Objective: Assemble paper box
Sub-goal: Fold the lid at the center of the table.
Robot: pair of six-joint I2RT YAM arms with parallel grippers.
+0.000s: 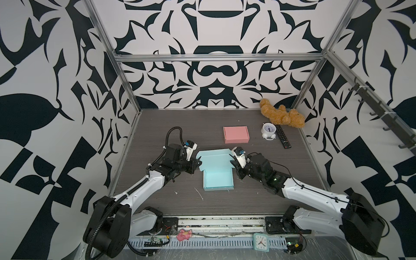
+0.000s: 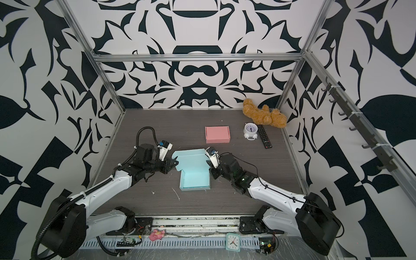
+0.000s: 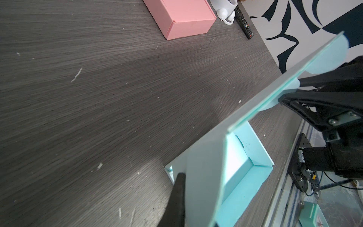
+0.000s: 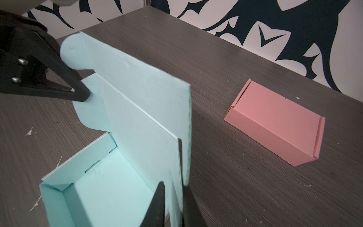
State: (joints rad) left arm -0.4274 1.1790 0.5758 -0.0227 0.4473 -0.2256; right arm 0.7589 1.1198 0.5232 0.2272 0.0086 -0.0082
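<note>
The blue box (image 1: pixel 218 181) sits mid-desk (image 1: pixel 157 202), its tray walls already up. Just behind the tray, my left gripper (image 1: pixel 199 162) and right gripper (image 1: pixel 233 163) each pinch one end of the raised lid (image 1: pixel 213 158). This looks like the closing step: next, swing the lid forward and tuck its flaps inside.

a blue paper box (image 4: pixel 137 110) is seen on the grey tabletop (image 4: pixel 216 59), its tray uncovered and its lid raised. one side flap of the lid is pinched by the right claw (image 4: pixel 173 188); the opposite flap is clamped by the left claw (image 4: pixel 81 93). a closed pink box (image 4: pixel 275 125) lies well apart, nearer the patterned wall (image 4: pixel 294 29).
</note>
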